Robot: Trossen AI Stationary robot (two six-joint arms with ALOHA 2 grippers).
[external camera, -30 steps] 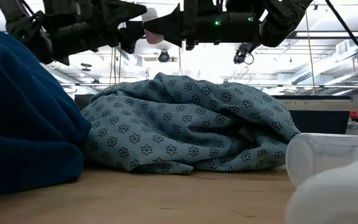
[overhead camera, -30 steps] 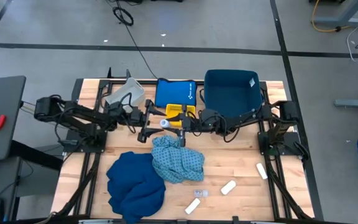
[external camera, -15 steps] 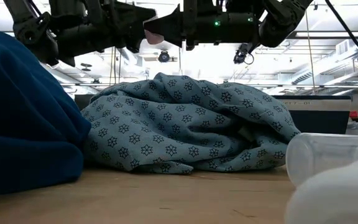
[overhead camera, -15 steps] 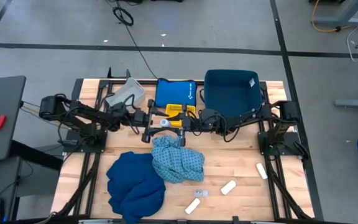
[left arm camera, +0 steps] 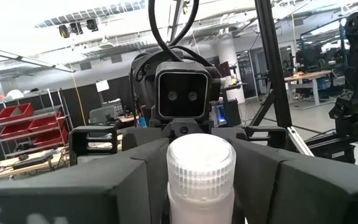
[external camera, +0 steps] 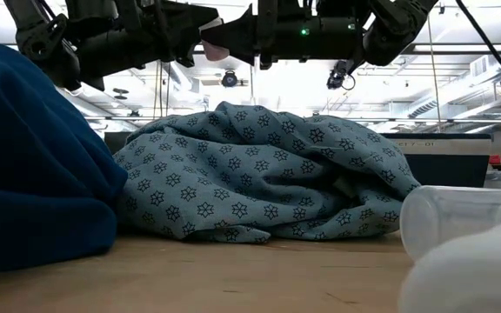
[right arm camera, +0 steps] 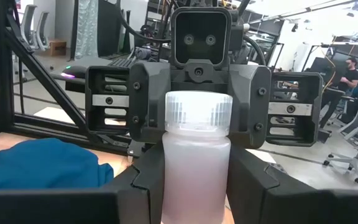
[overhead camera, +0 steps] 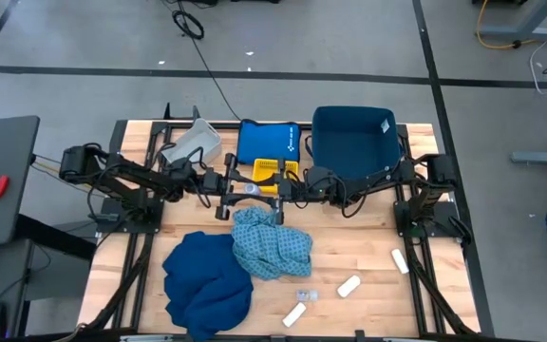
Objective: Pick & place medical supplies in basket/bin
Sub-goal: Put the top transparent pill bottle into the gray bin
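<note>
A small white bottle point(overhead camera: 251, 188) with a ribbed cap stands upright in the air between my two grippers, above the table's middle. My left gripper point(overhead camera: 239, 188) comes at it from the left and my right gripper point(overhead camera: 262, 188) from the right, and both are shut on it. The low view shows the bottle point(external camera: 216, 48) high above the patterned light-blue cloth point(external camera: 259, 174). That cloth point(overhead camera: 272, 242) lies bunched on the table, beside the dark-blue cloth point(overhead camera: 207, 280). White rolls point(overhead camera: 349, 285) and a clear vial point(overhead camera: 304, 295) lie near the near edge. My left gripper pinches the bottle just below its ribbed cap point(left arm camera: 201, 158), one finger point(left arm camera: 135, 193) on either side. The fingers come level from the table's left. My right gripper pinches the bottle's body point(right arm camera: 196, 168) between its two fingers point(right arm camera: 253, 186), level from the table's right. The bottle is upright and lifted clear of the table.
A dark-blue bin point(overhead camera: 354, 142) stands at the far right. A flat blue pouch point(overhead camera: 267, 141), a yellow item point(overhead camera: 275, 169) and a grey tray point(overhead camera: 191, 144) sit along the far edge. More white rolls point(overhead camera: 399, 260) point(overhead camera: 294, 314) lie near the front, and a clear container point(external camera: 464, 217) is close to the low camera.
My left gripper has closed on the bottle that my right gripper holds. Its fingers now stand on either side of the bottle. The right gripper, the bottle and the cloths have kept still.
</note>
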